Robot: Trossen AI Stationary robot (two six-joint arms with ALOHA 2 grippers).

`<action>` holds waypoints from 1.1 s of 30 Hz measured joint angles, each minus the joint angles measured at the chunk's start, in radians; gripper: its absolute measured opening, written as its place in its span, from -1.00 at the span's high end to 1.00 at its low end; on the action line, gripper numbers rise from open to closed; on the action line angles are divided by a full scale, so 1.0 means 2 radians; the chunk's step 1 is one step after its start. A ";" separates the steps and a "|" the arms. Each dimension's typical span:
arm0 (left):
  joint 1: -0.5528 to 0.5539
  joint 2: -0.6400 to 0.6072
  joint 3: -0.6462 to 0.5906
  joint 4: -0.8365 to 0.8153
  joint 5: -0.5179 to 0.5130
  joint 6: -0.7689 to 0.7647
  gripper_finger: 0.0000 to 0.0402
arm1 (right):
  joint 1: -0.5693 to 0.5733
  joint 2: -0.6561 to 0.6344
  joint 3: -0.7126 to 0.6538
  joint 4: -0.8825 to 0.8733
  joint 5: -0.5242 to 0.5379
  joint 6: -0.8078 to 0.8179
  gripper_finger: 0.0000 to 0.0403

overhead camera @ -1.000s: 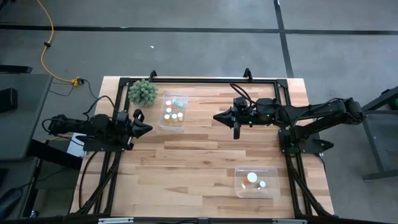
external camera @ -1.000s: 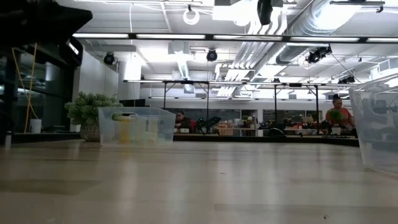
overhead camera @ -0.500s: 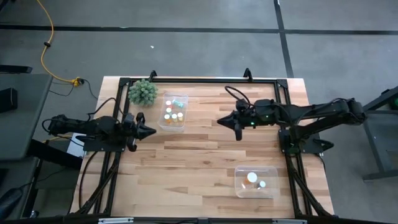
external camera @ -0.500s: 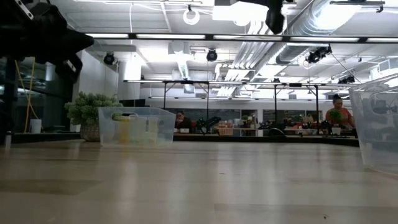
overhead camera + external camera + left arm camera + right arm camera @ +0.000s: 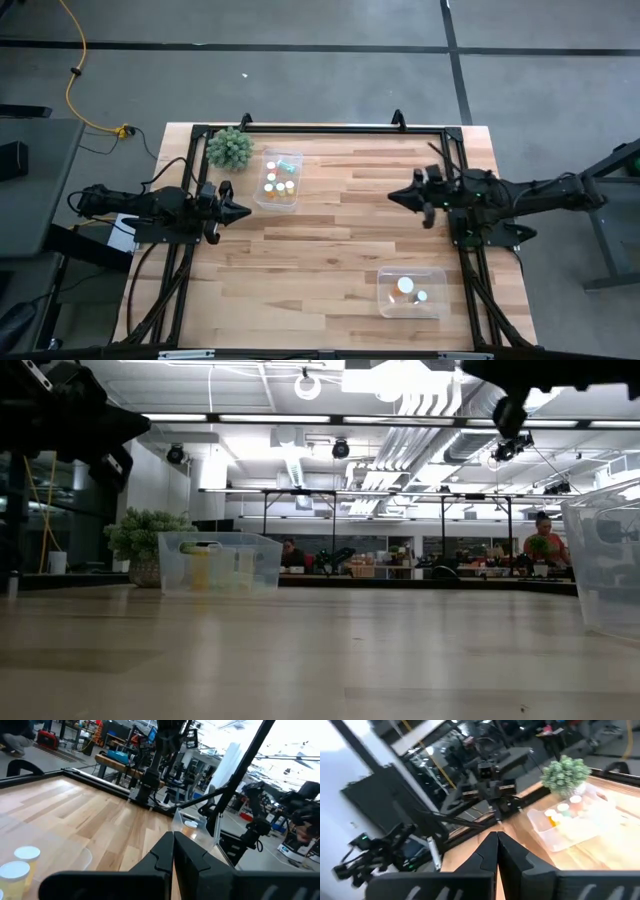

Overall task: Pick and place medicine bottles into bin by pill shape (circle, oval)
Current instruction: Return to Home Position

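Seen from above, the right gripper [image 5: 394, 197] is pulling back toward its own side of the table [image 5: 330, 250]. It is now farther from the green plant [image 5: 230, 147] than one second ago, when it was hanging over the middle. The left gripper [image 5: 242, 212] is waiting near the plant, as half a second ago. No bottle is lying on the bare wood. Most medicine bottles [image 5: 280, 183] are sitting in the clear bin [image 5: 278, 204] just beside the plant. Two white-capped ones are resting in the second bin [image 5: 385, 306], well apart from the plant. I judge that the sorting is finished and the arms are only going home.

In the low view both arms are showing as dark shapes high above the wood. The plant and its bin are standing far back, and a person [image 5: 542, 525] is sitting in the room behind.

In the left wrist view the fingers [image 5: 161, 854] are pressing together and holding nothing.

In the right wrist view the fingers [image 5: 487, 852] are also closed and empty, and they are pointing toward the left arm. Nothing is standing in the way; only the black frame rail [image 5: 320, 128] is running behind the plant.
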State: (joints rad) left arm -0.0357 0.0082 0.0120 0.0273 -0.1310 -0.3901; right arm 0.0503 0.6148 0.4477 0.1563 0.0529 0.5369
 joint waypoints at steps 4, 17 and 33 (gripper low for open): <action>0.000 0.000 0.000 0.000 0.000 0.000 0.99 | 0.026 -0.069 -0.048 0.003 0.000 -0.019 1.00; 0.000 0.000 0.000 0.000 -0.001 0.000 0.98 | 0.049 -0.286 -0.162 0.005 0.004 -0.060 1.00; 0.000 0.002 0.000 0.001 -0.001 0.000 0.98 | -0.006 -0.307 -0.201 -0.014 -0.001 -0.127 1.00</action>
State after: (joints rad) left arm -0.0360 0.0124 0.0128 0.0285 -0.1326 -0.3901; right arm 0.0376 0.0017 0.0455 0.1291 0.0509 0.2833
